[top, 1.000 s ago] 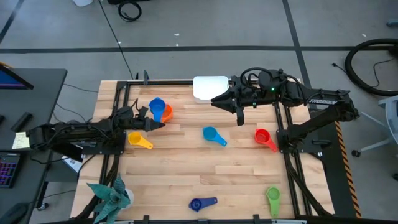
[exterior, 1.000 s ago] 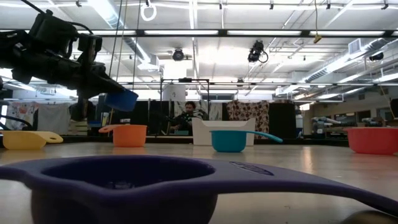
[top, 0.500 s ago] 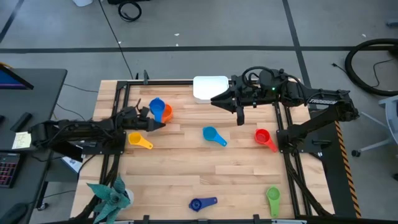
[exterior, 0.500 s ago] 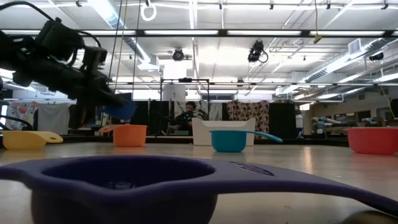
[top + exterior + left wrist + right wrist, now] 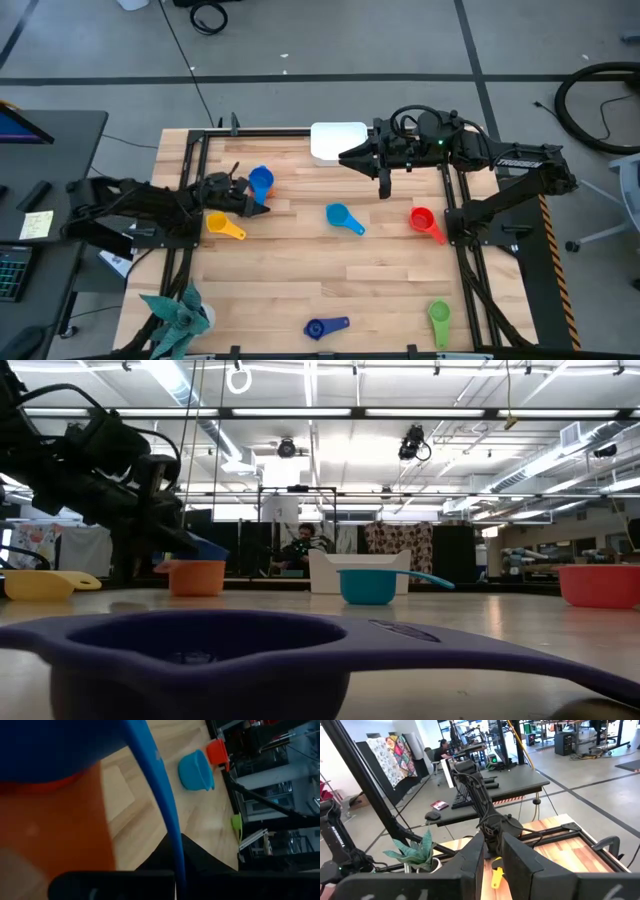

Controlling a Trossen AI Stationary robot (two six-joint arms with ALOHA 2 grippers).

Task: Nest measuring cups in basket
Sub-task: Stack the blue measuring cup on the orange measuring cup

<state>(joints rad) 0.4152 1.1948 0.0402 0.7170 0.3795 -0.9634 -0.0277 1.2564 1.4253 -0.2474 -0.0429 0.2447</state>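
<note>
Measuring cups, seven called for, seven in sight, none yet in the basket (image 5: pixel 338 140), which sits at the far edge of the bench (image 5: pixel 300 280) just left of the right gripper (image 5: pixel 384 190). Item in hand: medium blue cup (image 5: pixel 261 181), held by its handle in the fully closed left gripper (image 5: pixel 243 199) and set down into the orange cup (image 5: pixel 195 576) at far left; from overhead the blue bowl covers the orange one, and the left wrist view shows blue rim over orange wall. We judge the step to be the nesting of blue into orange, close to seated. Remaining stock on the bench: yellow cup (image 5: pixel 225 226) just near of the left gripper, light blue cup (image 5: pixel 344 218) at centre, red cup (image 5: pixel 425 222) to the right, dark blue cup (image 5: pixel 325 327) and green cup (image 5: pixel 439 321) along the near edge. Right gripper hangs above the bench with its fingers a little apart; we see nothing between them. Next move, in our view: let go of the blue handle once the bowl sits level, then fetch another cup for the stack, and later carry the stack to the basket.
</note>
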